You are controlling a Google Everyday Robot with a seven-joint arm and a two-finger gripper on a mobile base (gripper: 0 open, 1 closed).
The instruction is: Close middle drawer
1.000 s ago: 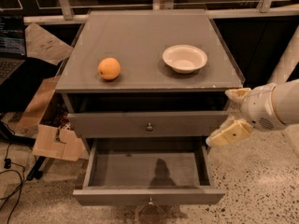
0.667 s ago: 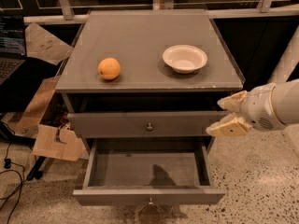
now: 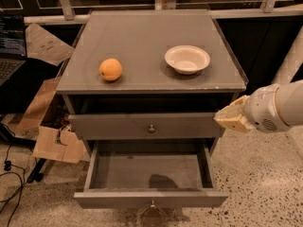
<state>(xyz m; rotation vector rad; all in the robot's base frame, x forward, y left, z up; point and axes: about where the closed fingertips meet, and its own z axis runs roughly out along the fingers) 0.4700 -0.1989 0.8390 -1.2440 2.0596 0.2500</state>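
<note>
The middle drawer (image 3: 151,198) of the grey cabinet is pulled far out toward me. Its inside is empty, and a small round knob (image 3: 152,203) sits on its flat front. The taller-fronted drawer (image 3: 147,126) above it stands out a little, with a dark gap under the cabinet top. The lowest drawer is hidden beneath the open one. My gripper (image 3: 228,118), cream-coloured on a white arm, hangs at the right, level with the upper drawer's front and just off its right end. It is above the open drawer's right rear corner and holds nothing I can see.
An orange (image 3: 111,69) and a white bowl (image 3: 187,58) rest on the cabinet top (image 3: 142,37). Cardboard pieces (image 3: 52,143) and cables (image 3: 9,174) lie on the floor at the left, beside a laptop (image 3: 12,46). Speckled floor lies to the right.
My gripper has closed its fingers most of the way, staying by the upper drawer's right end. The drawers have not moved.
</note>
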